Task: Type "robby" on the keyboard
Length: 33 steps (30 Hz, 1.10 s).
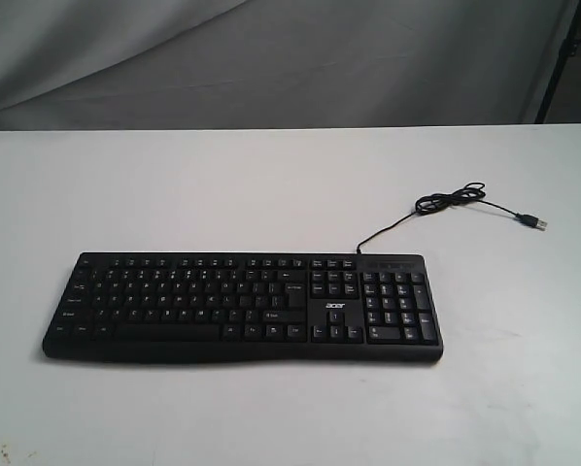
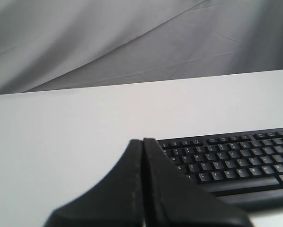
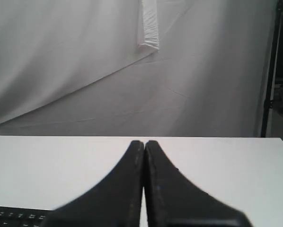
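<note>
The black keyboard (image 1: pixel 242 306) with white legends, a number pad and a white "acer" logo lies flat across the middle of the white table (image 1: pixel 271 175). Its thin cable (image 1: pixel 446 204) runs off the back right corner to a loose USB plug. Neither arm shows in the exterior view. In the left wrist view my left gripper (image 2: pixel 143 141) is shut with nothing in it, held above the table short of the keyboard (image 2: pixel 236 163). My right gripper (image 3: pixel 144 143) is shut and empty too, with only a corner of the keyboard (image 3: pixel 13 216) in its view.
A grey cloth backdrop (image 1: pixel 271 58) hangs behind the table's far edge. A dark stand (image 1: pixel 563 58) rises at the back right. Bare white tabletop surrounds the keyboard on every side.
</note>
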Each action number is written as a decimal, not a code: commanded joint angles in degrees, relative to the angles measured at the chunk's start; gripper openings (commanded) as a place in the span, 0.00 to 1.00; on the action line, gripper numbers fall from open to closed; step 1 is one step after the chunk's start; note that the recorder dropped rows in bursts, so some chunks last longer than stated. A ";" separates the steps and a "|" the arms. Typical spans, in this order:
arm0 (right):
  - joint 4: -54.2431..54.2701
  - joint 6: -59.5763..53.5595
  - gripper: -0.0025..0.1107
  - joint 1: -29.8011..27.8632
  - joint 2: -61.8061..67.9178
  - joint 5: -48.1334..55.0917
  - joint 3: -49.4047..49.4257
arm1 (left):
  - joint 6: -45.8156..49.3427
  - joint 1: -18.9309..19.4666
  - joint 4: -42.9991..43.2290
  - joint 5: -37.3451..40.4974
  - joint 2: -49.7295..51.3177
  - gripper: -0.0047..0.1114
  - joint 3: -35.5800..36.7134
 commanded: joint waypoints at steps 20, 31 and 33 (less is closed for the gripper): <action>-20.15 18.75 0.02 -1.14 -12.13 17.72 8.80 | -0.16 -0.36 0.27 -0.42 -0.20 0.04 0.25; -16.59 18.87 0.02 -1.14 -12.13 17.84 8.80 | -0.16 -0.36 0.27 -0.42 -0.20 0.04 0.25; -16.59 18.87 0.02 -1.14 -12.13 17.84 8.80 | -0.16 -0.36 0.27 -0.42 -0.20 0.04 0.25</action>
